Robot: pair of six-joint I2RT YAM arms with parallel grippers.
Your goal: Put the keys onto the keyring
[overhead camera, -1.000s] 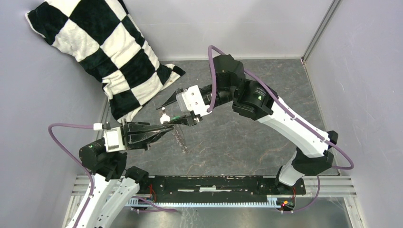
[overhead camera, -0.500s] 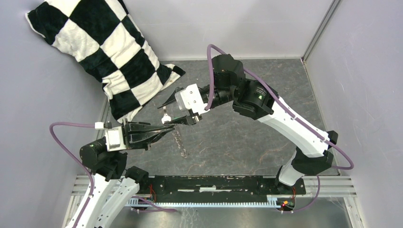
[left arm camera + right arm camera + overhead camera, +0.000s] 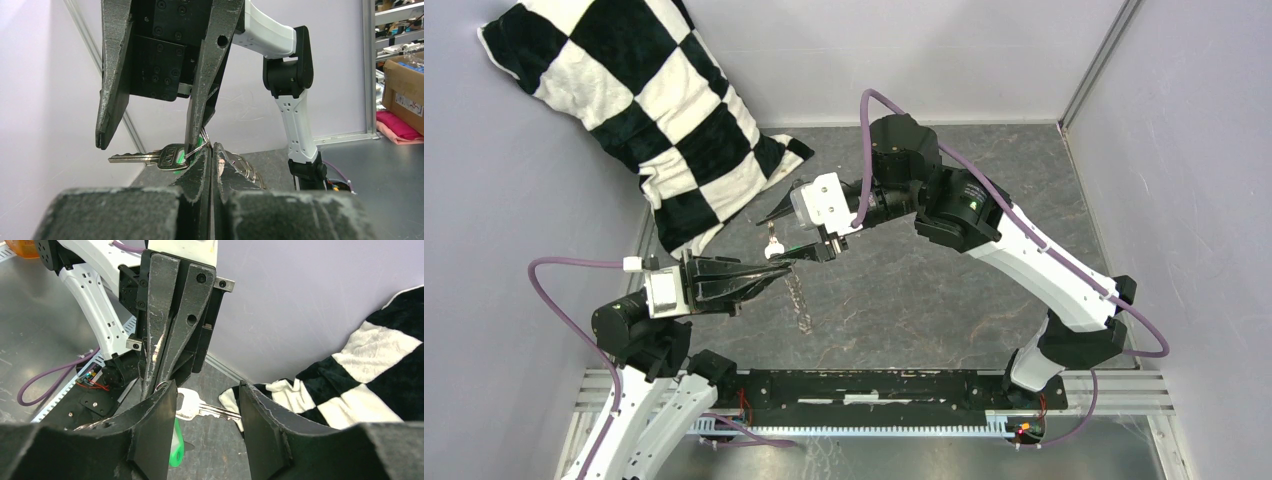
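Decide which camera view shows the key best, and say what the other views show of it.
The left wrist view: the key lies side-on, its blade and head both clear. The right wrist view partly hides its head behind a finger; the top view shows only a tiny pale speck.

The key [image 3: 155, 158] is silver with a bright green tag [image 3: 175, 447] at its head. I see it up off the table [image 3: 924, 290], lying about level with its blade sticking out sideways. Its head sits right at the closed left fingers [image 3: 198, 172]. The keyring [image 3: 800, 300], thin and silvery, hangs down from that same pinch, its loops just beside the key's head. The key is threaded on.
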